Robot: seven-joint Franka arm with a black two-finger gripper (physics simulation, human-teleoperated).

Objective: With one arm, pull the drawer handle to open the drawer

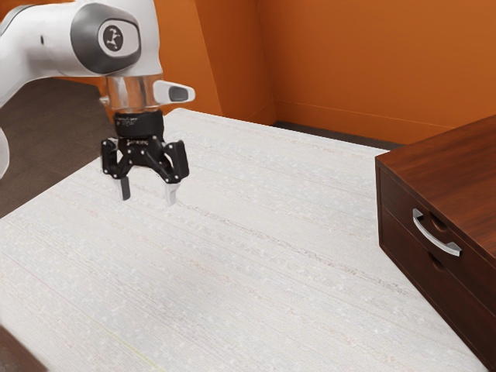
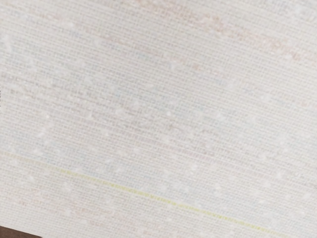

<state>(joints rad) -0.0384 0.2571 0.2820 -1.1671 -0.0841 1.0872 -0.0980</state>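
Above the table (image 1: 271, 263), gripper (image 1: 147, 195) spread, empty, well apart from handle (image 1: 435, 234) of the edge-cut drawer (image 1: 399, 198)

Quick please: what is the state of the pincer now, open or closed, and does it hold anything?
Pincer: open, holding nothing, hanging above the white table, far from the drawer handle.

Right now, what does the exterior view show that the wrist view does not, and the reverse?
Exterior view: the open gripper hanging above the table, apart from the drawer and its handle at the exterior view's right. Wrist view: a thin yellow line crossing the surface. Both: the white table.
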